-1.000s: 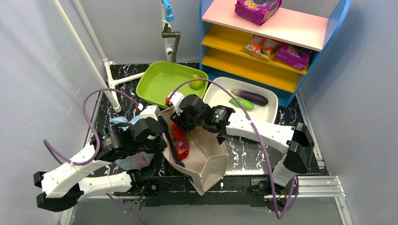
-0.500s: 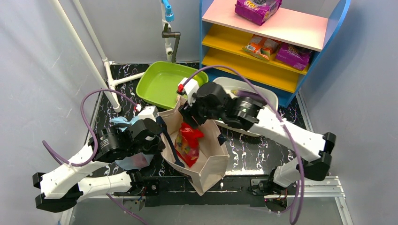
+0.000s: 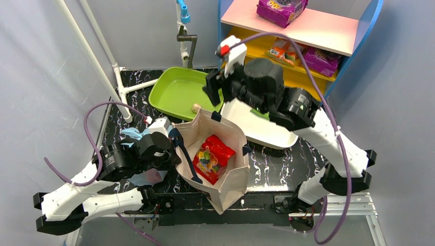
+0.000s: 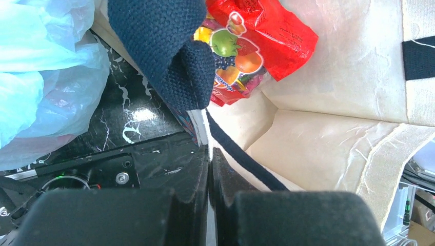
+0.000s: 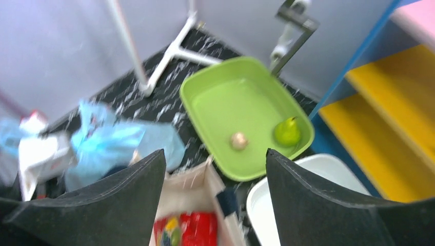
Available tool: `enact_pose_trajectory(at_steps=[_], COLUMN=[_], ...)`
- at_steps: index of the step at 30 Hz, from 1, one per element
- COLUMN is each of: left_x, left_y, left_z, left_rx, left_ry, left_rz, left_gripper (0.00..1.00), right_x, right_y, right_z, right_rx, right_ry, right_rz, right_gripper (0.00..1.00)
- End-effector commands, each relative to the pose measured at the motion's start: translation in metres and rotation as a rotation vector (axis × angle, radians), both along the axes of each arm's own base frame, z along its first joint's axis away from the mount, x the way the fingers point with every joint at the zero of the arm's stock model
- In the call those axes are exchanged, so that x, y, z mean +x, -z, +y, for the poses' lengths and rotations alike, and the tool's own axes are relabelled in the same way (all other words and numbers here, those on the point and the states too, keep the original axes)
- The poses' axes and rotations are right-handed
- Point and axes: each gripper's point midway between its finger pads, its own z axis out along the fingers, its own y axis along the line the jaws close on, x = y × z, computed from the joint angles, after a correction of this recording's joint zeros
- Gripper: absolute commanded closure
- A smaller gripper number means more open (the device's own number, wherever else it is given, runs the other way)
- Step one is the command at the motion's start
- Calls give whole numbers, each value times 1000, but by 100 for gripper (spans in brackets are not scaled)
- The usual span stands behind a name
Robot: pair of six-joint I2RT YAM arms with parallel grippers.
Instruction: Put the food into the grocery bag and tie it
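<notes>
The light-blue plastic grocery bag lies crumpled on the table beside my left arm; it also shows in the left wrist view and the right wrist view. No red produce is in view. My left gripper is shut on the rim of a beige canvas tote, next to its navy handle. A red snack packet lies inside the tote. My right gripper is open and empty, raised high above the green tray.
The green tray holds a green pear and a small beige ball. A white tray sits right of it. A blue shelf with snack packets stands at back right. White pipes stand at back left.
My right gripper has risen out of the tote and moved back toward the shelf, leaving the red packet inside. The left gripper still holds the tote's rim.
</notes>
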Motion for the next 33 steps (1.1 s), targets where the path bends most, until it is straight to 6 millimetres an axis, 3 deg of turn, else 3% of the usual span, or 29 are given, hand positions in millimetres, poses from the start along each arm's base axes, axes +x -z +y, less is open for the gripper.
enact_pose_trajectory(at_steps=[1,2,6,11,17,23,33], left_x=[2,2,4,7,6,8,15], left_y=[1,2,4,5,5,11,20], left_z=[7,8,8,7,0,4,-3], left_rx=[-10,-8,-10,8,29,62,133], left_ry=[-46,-57,-70,-70,-7,-22,21], left_rz=[-6,-5,-10,-14,-15,-18,-27], left_gripper=[100,100,100,100,100,100,100], right_x=[50,58,91,123,162,199,259], right_y=[-46,-61,-84,-103,-119,-120,-99], right_z=[-26,-33,-59,-101,-157,-196,-239], right_rx=[125,163,263,442,526,553,641], right_ry=[217,251,378,455,544,581,652], right_rz=[-11,-22,-50,-28,-53,-61,2], right_gripper=[22,22,20,22,23,23,25])
